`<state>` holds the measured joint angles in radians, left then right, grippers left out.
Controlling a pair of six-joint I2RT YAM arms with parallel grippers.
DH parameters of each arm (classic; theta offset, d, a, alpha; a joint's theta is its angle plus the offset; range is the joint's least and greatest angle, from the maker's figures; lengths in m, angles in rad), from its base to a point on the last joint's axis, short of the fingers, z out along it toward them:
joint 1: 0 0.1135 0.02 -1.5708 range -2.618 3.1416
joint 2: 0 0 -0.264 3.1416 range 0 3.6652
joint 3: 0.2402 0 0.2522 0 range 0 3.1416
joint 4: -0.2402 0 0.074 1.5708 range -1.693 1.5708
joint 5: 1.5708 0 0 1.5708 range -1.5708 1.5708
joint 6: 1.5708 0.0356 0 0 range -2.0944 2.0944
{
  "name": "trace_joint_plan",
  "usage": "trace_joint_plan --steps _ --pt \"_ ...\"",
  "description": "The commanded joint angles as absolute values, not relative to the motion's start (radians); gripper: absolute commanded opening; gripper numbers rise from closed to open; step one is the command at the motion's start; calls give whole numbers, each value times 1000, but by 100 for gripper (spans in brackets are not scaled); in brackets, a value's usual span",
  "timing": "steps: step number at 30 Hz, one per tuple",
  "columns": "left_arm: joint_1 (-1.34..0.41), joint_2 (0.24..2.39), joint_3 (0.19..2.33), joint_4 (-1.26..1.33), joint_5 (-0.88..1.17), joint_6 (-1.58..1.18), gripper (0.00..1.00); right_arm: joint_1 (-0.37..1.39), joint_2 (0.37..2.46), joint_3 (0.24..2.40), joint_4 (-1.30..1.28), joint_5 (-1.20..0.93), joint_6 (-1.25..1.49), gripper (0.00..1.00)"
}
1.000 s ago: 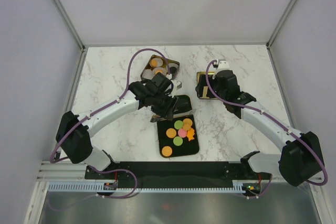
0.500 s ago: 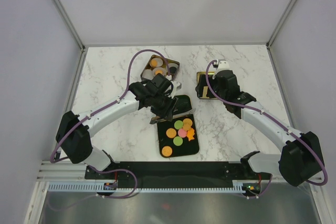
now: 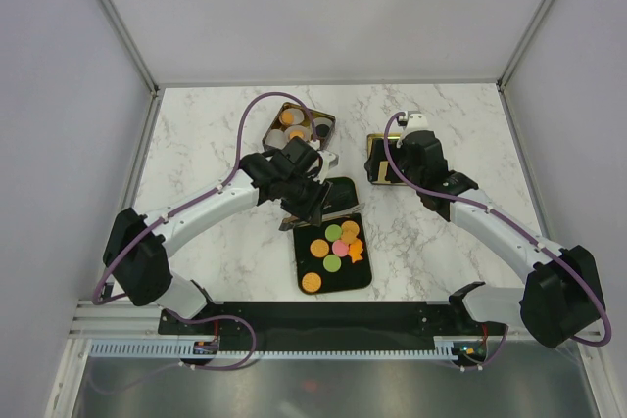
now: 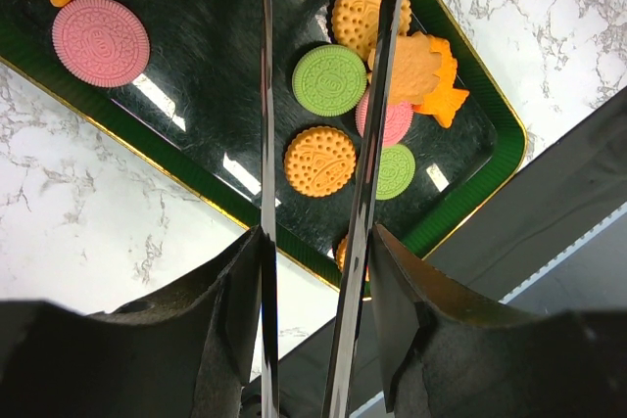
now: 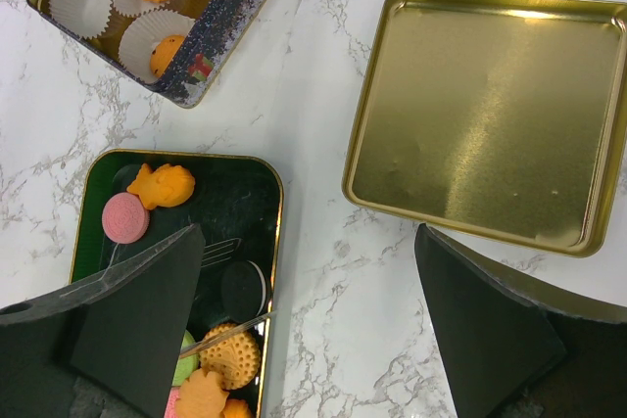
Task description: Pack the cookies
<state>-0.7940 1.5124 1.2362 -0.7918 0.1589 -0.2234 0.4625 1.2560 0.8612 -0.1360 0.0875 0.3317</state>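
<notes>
Cookies, round and orange, pink, green, lie on a dark gold-rimmed rectangular tray on the marble tabletop; left fingers hover slightly parted and empty, right fingers spread apart.

Left arm overhangs tray far end; near cookies unobstructed.

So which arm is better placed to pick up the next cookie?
Left. Its gripper hangs open right over the cookies on the dark tray; the right gripper hovers by the empty gold lid.
</notes>
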Motion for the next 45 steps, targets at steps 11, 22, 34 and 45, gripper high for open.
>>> trace_joint_plan --steps 11,22,34,45 --pt "-799 1465 1227 -801 158 -204 52 466 1261 905 -120 94 319 98" --pt "-799 1460 1229 -807 155 -204 52 466 1262 905 -120 94 319 98" --pt "-798 1511 1264 -795 158 -201 50 466 1256 904 -120 97 316 98" --pt "-796 1517 1279 -795 135 -201 40 468 1253 905 -120 98 316 98"
